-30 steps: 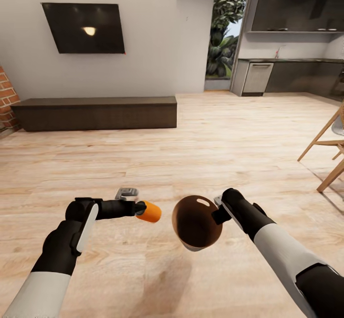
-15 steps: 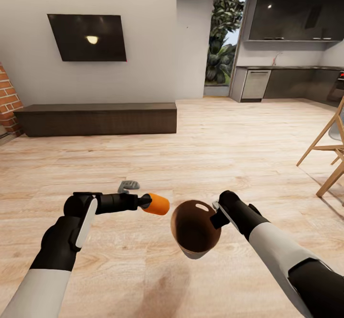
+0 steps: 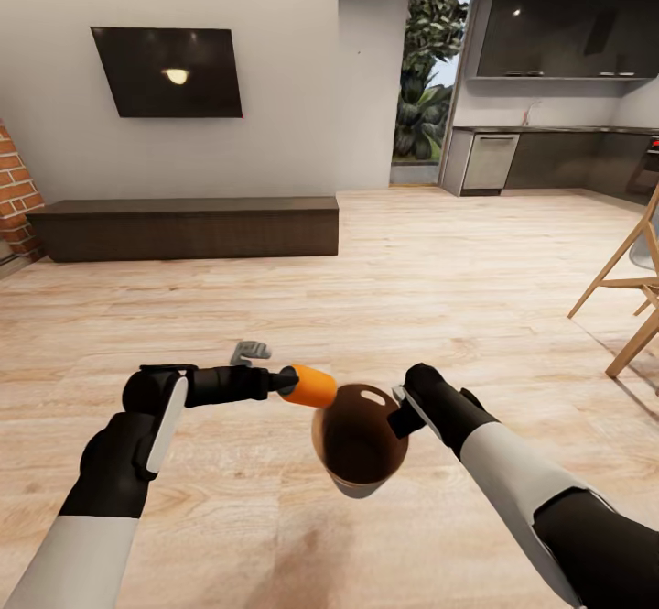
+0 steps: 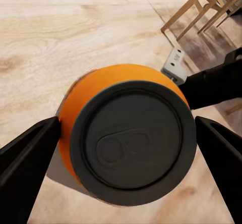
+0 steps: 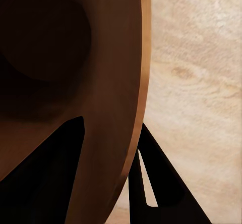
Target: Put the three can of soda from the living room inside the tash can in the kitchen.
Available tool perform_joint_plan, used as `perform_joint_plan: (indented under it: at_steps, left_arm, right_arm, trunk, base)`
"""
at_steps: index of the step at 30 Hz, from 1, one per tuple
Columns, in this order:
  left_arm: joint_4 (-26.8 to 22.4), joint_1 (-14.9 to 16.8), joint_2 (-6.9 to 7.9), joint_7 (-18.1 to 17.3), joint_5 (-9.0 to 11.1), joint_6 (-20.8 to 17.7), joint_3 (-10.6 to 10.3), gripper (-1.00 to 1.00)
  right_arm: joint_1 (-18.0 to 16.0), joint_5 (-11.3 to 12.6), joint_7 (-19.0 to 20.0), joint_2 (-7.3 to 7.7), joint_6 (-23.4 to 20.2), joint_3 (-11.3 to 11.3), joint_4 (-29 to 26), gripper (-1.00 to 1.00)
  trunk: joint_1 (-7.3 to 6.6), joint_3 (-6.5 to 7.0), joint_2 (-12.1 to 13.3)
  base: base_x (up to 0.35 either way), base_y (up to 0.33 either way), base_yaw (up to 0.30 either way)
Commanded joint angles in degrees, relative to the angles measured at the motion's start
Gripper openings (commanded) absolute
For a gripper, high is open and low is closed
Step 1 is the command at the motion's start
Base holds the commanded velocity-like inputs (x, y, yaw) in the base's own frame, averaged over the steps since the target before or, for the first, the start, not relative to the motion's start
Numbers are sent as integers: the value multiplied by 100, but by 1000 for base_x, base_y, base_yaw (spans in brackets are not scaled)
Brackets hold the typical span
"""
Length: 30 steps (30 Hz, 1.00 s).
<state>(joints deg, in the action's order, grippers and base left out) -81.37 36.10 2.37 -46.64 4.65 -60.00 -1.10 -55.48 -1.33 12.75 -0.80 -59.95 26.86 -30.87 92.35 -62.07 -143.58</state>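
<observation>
Standing in the living room over the wood floor, an orange soda can (image 3: 309, 386) is held on its side in the left gripper (image 3: 291, 382), its far end brought to the near rim of the trash can (image 3: 359, 440). The bin is clamped by its rim in the right gripper (image 3: 403, 418), one finger inside and one outside, mouth tilted up toward the can, seemingly so it can be dropped straight in. Both forearms are bent inward at mid-height, meeting in front of the trunk.
</observation>
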Motion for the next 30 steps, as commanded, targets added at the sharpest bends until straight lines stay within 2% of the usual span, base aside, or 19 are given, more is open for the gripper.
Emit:
perform_joint_plan:
  at_steps: [1,4,6,9,11,12,16,20,22,26,30]
  left_arm:
    - [3,0,-7,-4,-4,0,-10,-100]
    - [26,1,-46,-10,-11,0,-118,-100]
    - [50,2,-96,-6,-21,0,-310,-100]
    - [65,2,-140,9,-36,0,-463,-100]
    - [84,2,-190,30,-49,0,-547,-100]
    - [190,2,-280,81,-64,0,-613,-100]
    - [370,2,-399,243,-78,0,-726,-100]
    - [555,4,-575,529,-85,0,-925,-100]
    - [701,17,-703,818,-86,0,-1079,-100]
    - [812,115,-752,1073,-87,0,-1248,-100]
    - [914,166,-778,1188,-87,0,-1314,-100]
  right_arm:
    - [-14,67,2,-17,-5,-5,-1,-100]
    - [-48,66,4,-67,-5,-5,0,-100]
    - [-66,65,6,-132,-5,-3,-3,-100]
    - [-87,64,7,-202,-5,-1,-5,-100]
    - [-138,63,7,-267,-5,1,-2,-100]
    - [-177,63,8,-317,-5,16,0,-100]
    - [-211,63,8,-354,-5,86,1,-100]
    - [-229,63,8,-371,-5,163,2,-100]
    - [-233,63,8,-375,-5,186,2,-100]
    - [-234,69,8,-376,-5,238,6,-100]
    - [-235,67,8,-379,-5,264,9,-100]
  trunk:
    - [-1,1,0]
    - [-1,1,0]
    - [-1,1,0]
    - [-1,1,0]
    - [-1,1,0]
    - [-1,1,0]
    - [-1,1,0]
    - [-1,1,0]
    - [-1,1,0]
    - [-1,1,0]
    - [-1,1,0]
  base:
    - [0,0,0]
    - [0,0,0]
    - [0,0,0]
    - [0,0,0]
    - [0,0,0]
    - [0,0,0]
    - [0,0,0]
    - [0,0,0]
    - [0,0,0]
    - [0,0,0]
    - [0,0,0]
